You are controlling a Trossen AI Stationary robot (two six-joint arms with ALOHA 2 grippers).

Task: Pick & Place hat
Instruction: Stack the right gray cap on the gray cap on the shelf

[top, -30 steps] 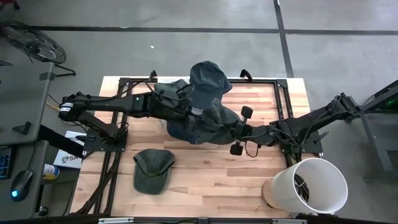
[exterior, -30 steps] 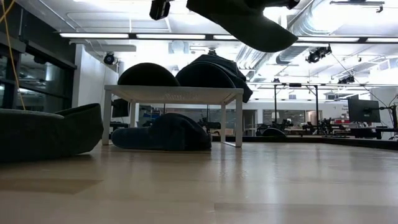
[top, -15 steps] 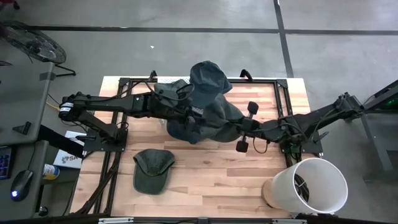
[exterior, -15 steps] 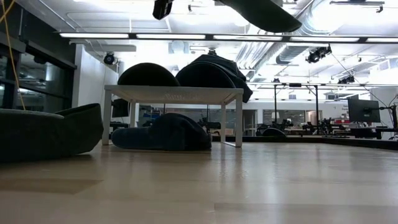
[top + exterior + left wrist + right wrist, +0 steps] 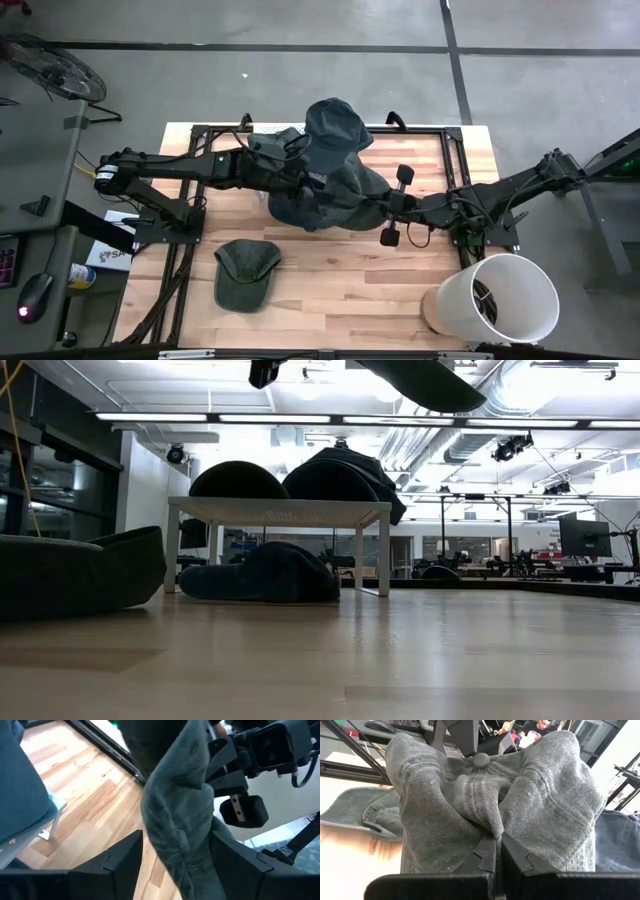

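Observation:
A grey-green cap point(image 5: 345, 188) hangs in the air over the middle of the table, held by my right gripper alone. It shows at the upper edge of the low view point(image 5: 420, 380), well clear of the wood. My left gripper point(image 5: 176, 840) reaches in from the table's left and is open around the hat's bunched cloth point(image 5: 180, 815). My right gripper point(image 5: 496, 845) reaches in from the right point(image 5: 380, 203) and is shut on its crown point(image 5: 470, 800). A second green cap point(image 5: 245, 272) lies flat on the table near the front. My left gripper has a thick bunch of the hat's cloth point(image 5: 165, 835) between its two fingers, in several layers. The cloth leaves a gap beside the left finger, and the hat is lifted clear of the table. My right gripper pinches a raised fold of the crown point(image 5: 492, 827) just below the top button point(image 5: 480, 759). It comes level from the table's right. The crown bulges out on both sides of the fingers.
A heap of blue hats point(image 5: 333, 125) stands at the table's far middle, with more blue cloth point(image 5: 283, 208) under the left arm. A white bucket point(image 5: 497, 298) sits at the near right corner. Bare wood lies between the second cap and the bucket.
My right gripper has moved up and a little toward the table's far right, staying shut on the hat. In the low view the hat has risen toward the upper edge. Over the last half second nothing has shifted.

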